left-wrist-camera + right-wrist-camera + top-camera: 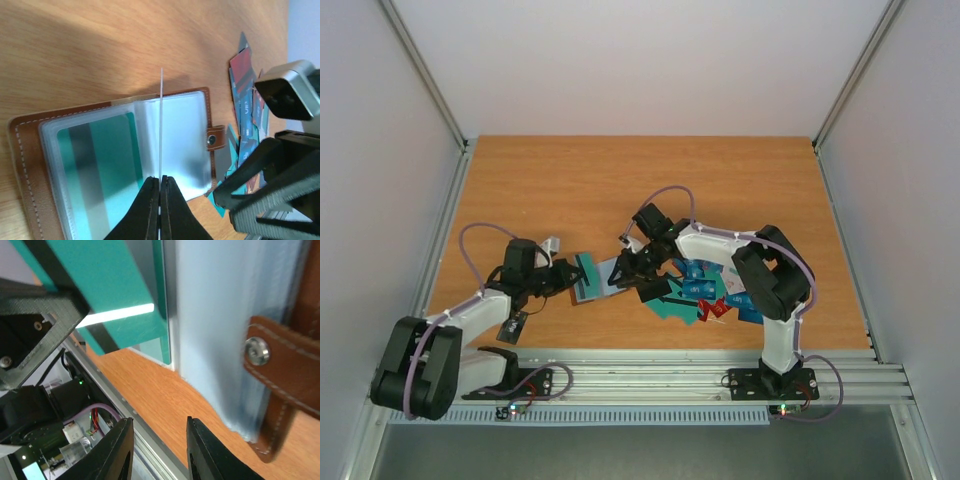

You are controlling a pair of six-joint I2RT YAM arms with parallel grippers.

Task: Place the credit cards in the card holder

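The card holder (592,285) lies open near the tabletop's (620,180) front edge, with loose credit cards (705,297) beside it. The left jaws clench a teal card (161,125) upright. The right jaws stand released beside the strap (272,375).

1 overhead, 2 close wrist views

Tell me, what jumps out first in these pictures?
A brown wallet lies open on the wooden table, a teal card tucked in one pocket. The left gripper pinches another teal card upright. A heap of colourful cards sits right of the wallet.
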